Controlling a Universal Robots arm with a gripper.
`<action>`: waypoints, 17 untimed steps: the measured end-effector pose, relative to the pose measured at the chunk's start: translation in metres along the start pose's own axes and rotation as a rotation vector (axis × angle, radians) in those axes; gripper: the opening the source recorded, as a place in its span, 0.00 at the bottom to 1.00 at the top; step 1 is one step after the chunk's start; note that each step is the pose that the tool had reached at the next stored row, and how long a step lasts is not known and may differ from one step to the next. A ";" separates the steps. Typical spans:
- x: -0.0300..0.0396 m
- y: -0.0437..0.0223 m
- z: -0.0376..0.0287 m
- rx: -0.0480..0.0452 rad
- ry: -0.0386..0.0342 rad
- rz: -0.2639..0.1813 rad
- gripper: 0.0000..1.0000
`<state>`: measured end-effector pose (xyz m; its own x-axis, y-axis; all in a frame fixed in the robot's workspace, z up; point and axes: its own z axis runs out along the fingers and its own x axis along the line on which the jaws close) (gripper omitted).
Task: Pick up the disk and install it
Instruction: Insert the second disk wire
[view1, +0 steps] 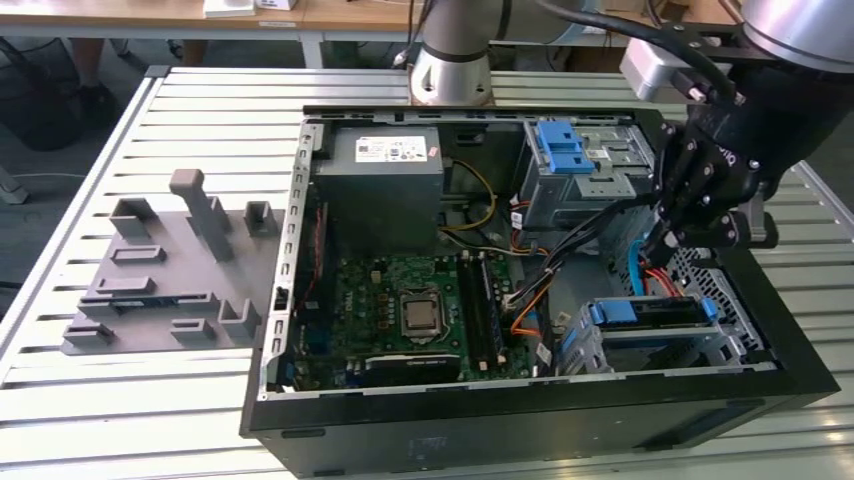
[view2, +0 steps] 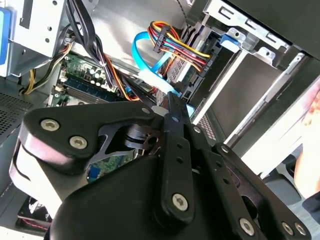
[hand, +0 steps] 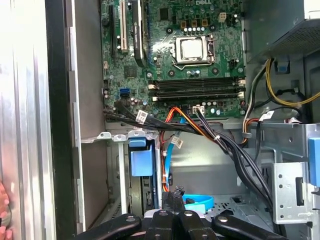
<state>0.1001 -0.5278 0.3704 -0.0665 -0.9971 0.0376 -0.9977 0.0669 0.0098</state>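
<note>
Clearly, the work centres on an open computer case (view1: 534, 420) lying on its side on a slatted metal table (view1: 134, 420). The disk (view1: 650, 312) sits in the drive cage (view1: 727, 345) at the case's near corner, toward the exterior view's right, with its blue carrier frame facing up and out of the cage. In the first wrist view the same disk (hand: 141, 161) stands slotted between the cage's metal walls, its blue frame end toward the camera.

The gripper (view1: 671, 238) hangs inside the case above that cage, just beyond the disk and not touching it in the exterior view. Its fingers are together; it carries nothing that can be made out. In the second wrist view a bright blue flat cable (view2: 145, 60) curves just past the gripper's tip, beside a bundle of coloured wires (view2: 175, 42).

Further into the case lies the green motherboard (view1: 400, 300), with 1 occupied processor socket (view1: 422, 312) at its middle. A large grey power-supply box (view1: 380, 165) with a white sticker fills the far corner. Beside it, toward the exterior view's right, a second metal bay carries a bare blue latch (view1: 563, 148).

On the table at the exterior view's left, right beside the case, rests a grey fixture plate (view1: 167, 270) with several upright blocks.
</note>
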 end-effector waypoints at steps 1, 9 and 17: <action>0.0000 0.0000 0.0006 0.0000 0.0001 0.000 0.11; 0.0000 0.0000 -0.0028 0.0001 0.0000 0.000 0.11; -0.0002 0.0001 -0.0086 0.0001 0.0022 0.000 0.11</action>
<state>0.1001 -0.5273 0.3790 -0.0665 -0.9970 0.0398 -0.9977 0.0669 0.0097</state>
